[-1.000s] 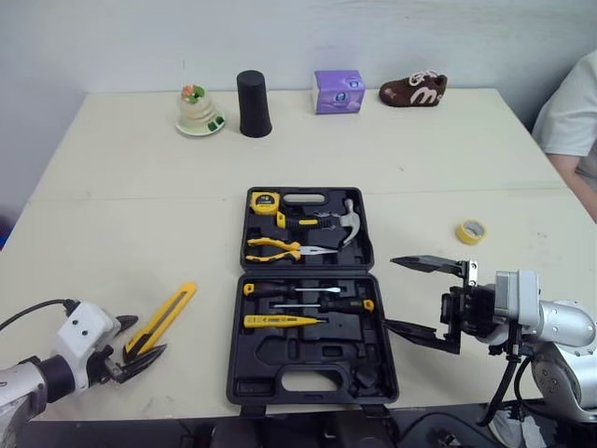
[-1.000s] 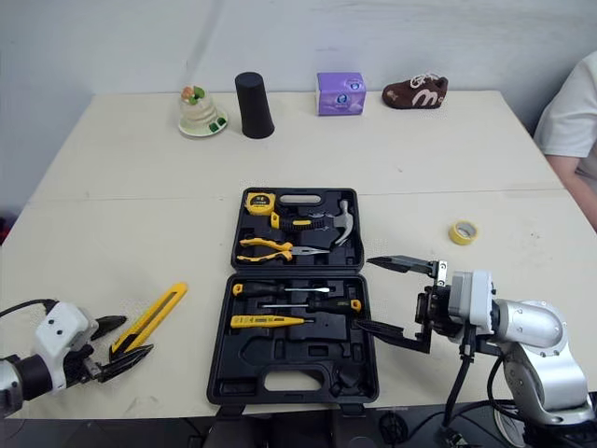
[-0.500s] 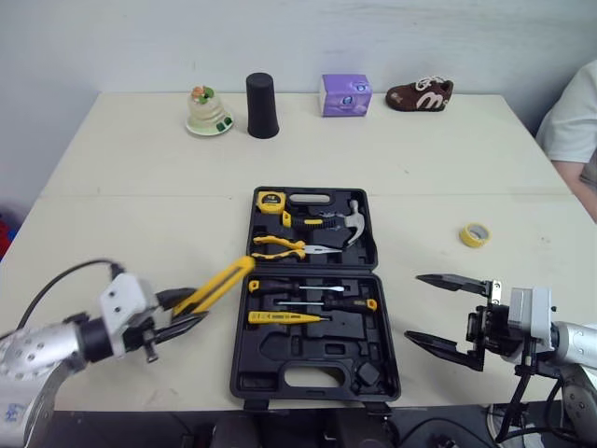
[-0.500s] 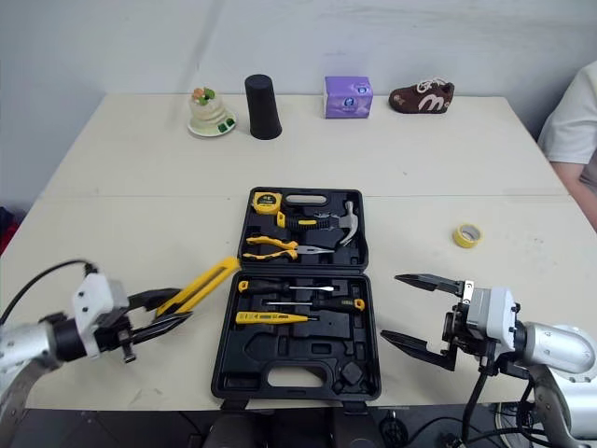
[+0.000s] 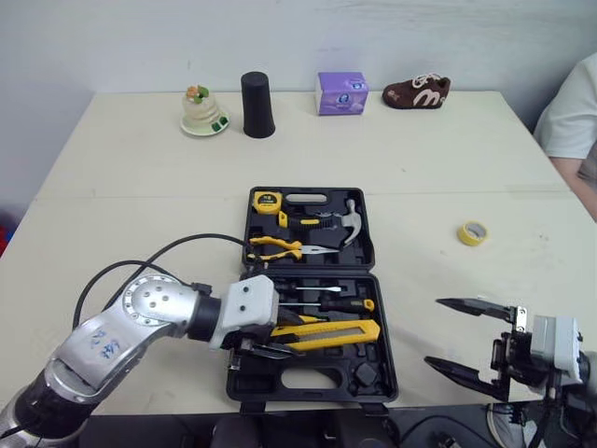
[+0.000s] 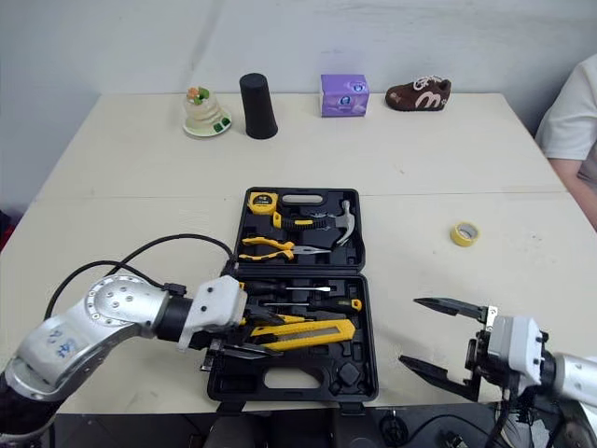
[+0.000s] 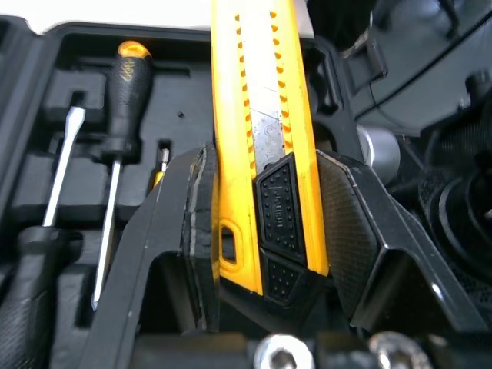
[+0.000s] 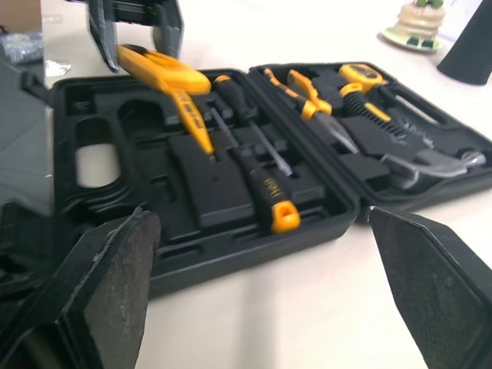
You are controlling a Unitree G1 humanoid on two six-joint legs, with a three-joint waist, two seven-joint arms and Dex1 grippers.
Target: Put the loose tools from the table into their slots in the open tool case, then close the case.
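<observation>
a second ago the yellow utility knife [image 5: 331,334] lay on the table left of the tool case [image 5: 326,361]. now we hold it over the case's near half, just nearer than the screwdrivers [image 5: 312,303], so slotting it comes next. our left gripper [image 5: 280,338] pinches its butt end. its long axis runs across the case's width, nose toward the case's right wall. whether it is seated, we cannot tell. our right gripper [image 5: 434,331] hangs spread wide, right of the case.
</observation>
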